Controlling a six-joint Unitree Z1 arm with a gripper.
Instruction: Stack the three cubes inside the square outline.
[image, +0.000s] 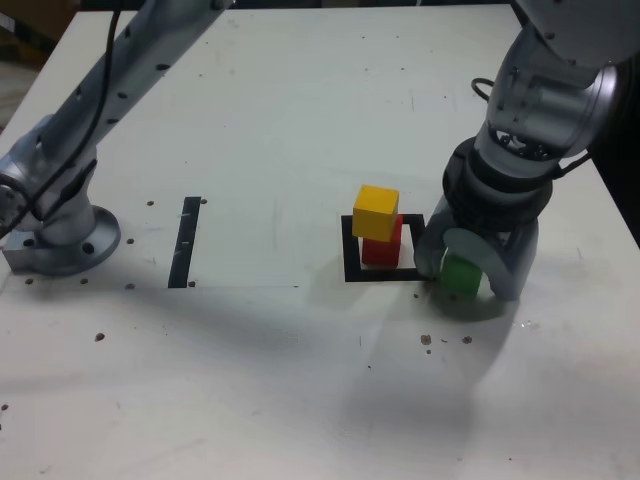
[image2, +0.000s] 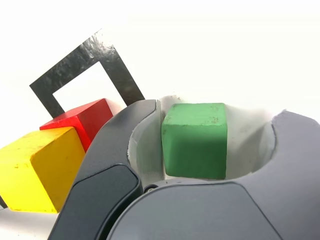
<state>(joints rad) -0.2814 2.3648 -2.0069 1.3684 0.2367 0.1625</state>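
A red cube (image: 381, 251) stands inside the square outline (image: 349, 250), and a yellow cube (image: 376, 211) rests on top of it, slightly offset. The green cube (image: 461, 276) sits on the table just to the exterior view's right of the outline. My gripper (image: 462, 286) is lowered over the green cube, with one jaw on each side. In the wrist view the green cube (image2: 195, 140) fills the hollow of the gripper (image2: 220, 111) and lies against one jaw. Whether the other jaw touches it I cannot tell. The red cube (image2: 82, 119), yellow cube (image2: 37, 170) and outline (image2: 80, 62) lie beside it.
A narrow straight black strip (image: 185, 242) lies on the white table at the exterior view's left. The arm's base (image: 60, 235) is bolted near the left edge, and the arm reaches over the back of the table. Small screw holes (image: 445, 340) dot the surface.
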